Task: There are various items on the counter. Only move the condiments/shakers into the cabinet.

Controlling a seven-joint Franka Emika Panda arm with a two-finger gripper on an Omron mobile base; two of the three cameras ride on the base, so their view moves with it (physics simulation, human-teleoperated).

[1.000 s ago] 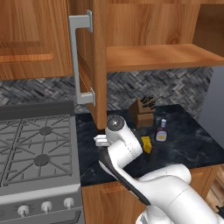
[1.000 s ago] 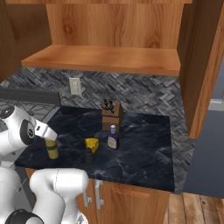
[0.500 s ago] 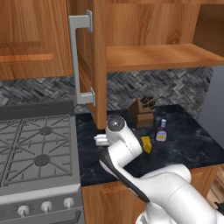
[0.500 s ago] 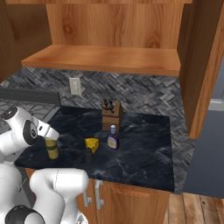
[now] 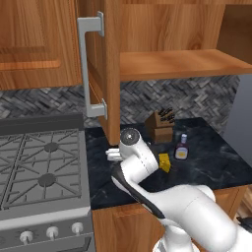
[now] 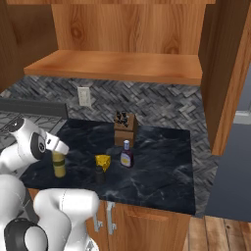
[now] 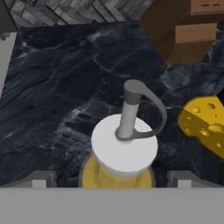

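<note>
The tall yellow-olive bottle [image 6: 60, 165] stands on the black counter [image 6: 157, 166] near its front left. My gripper [image 6: 61, 148] hangs right above it and is open. In the hand view the bottle's pale cap and nozzle [image 7: 125, 146] sit between the two fingertips [image 7: 41, 179], which stand wide on either side without touching. The black shaker [image 6: 100, 175] stands by the front edge, next to the cheese wedge [image 6: 103, 161]. Behind them are the dark-purple bottle [image 6: 126, 155] with a pale blue cap and the knife block [image 6: 124, 130]. The cabinet shelf [image 6: 117, 66] is overhead.
The cabinet door [image 5: 106, 74] with its grey handle [image 5: 87, 69] stands open just left of my hand [image 5: 114, 155]. A gas stove [image 5: 39, 167] adjoins the counter on the left. The cheese wedge [image 7: 205, 124] lies close to the bottle's right in the hand view.
</note>
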